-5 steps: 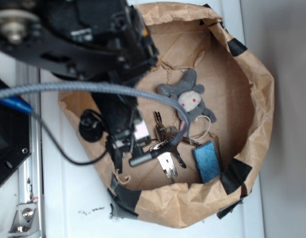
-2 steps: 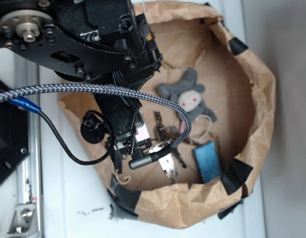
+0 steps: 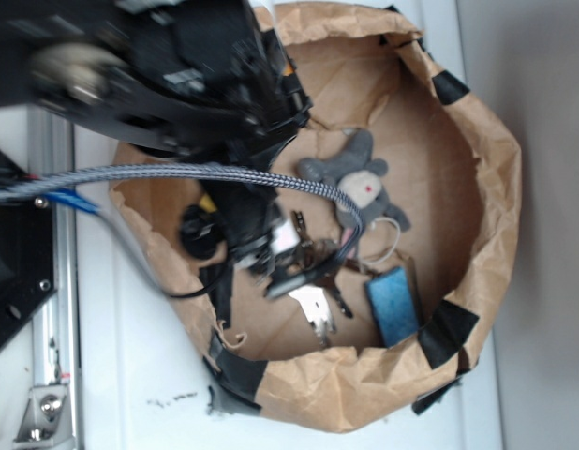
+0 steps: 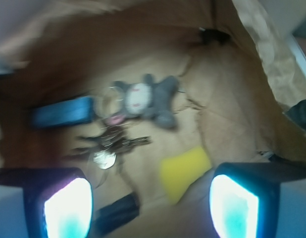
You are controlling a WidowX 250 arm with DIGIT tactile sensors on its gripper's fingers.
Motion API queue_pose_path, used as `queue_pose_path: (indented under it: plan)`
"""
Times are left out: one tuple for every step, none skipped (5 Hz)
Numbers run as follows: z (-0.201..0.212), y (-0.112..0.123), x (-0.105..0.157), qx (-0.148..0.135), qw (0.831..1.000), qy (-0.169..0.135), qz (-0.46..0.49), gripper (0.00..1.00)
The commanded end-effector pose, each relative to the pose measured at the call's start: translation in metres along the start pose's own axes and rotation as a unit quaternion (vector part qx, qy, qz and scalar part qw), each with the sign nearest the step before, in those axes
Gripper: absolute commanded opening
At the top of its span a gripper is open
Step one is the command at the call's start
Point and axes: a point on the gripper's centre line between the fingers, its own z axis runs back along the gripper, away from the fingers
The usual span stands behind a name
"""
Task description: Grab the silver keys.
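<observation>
The silver keys (image 3: 315,302) lie on the floor of a brown paper basket (image 3: 477,169), a bunch of shiny and darker keys on a ring. In the wrist view the keys (image 4: 111,147) sit ahead of my gripper (image 4: 152,207) and slightly left of its centre line. The gripper is open; its two glowing fingertips (image 4: 69,208) stand wide apart with nothing between them. Seen from outside, my gripper (image 3: 278,249) hangs over the basket floor at the left edge of the keys, blurred by motion. The arm and a braided cable hide part of the bunch.
A grey plush mouse (image 3: 358,185) lies just beyond the keys, and a blue sponge (image 3: 393,306) to their right. A thin wire ring with a pink tag (image 4: 115,118) sits between mouse and keys. A yellow piece (image 4: 183,171) lies near the right fingertip. Black tape patches (image 3: 446,330) line the basket wall.
The arm has shifted only slightly, and it is now motion-blurred. The keys, mouse and sponge have stayed in place.
</observation>
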Motion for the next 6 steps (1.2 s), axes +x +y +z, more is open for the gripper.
queue_pose_path:
  plan:
    - [-0.025,-0.016,0.005,0.021,0.999,-0.035,0.013,1.00]
    - [-0.030,-0.029,0.003,0.021,0.999,-0.030,0.015,1.00]
    - [-0.041,-0.047,0.000,0.019,0.999,-0.022,0.024,1.00]
    - [-0.044,-0.056,-0.001,0.005,0.999,-0.013,0.031,1.00]
    - [-0.050,-0.063,0.002,-0.016,0.999,-0.002,0.043,1.00]
    - [-0.059,-0.068,0.004,-0.014,0.999,0.011,0.047,1.00]
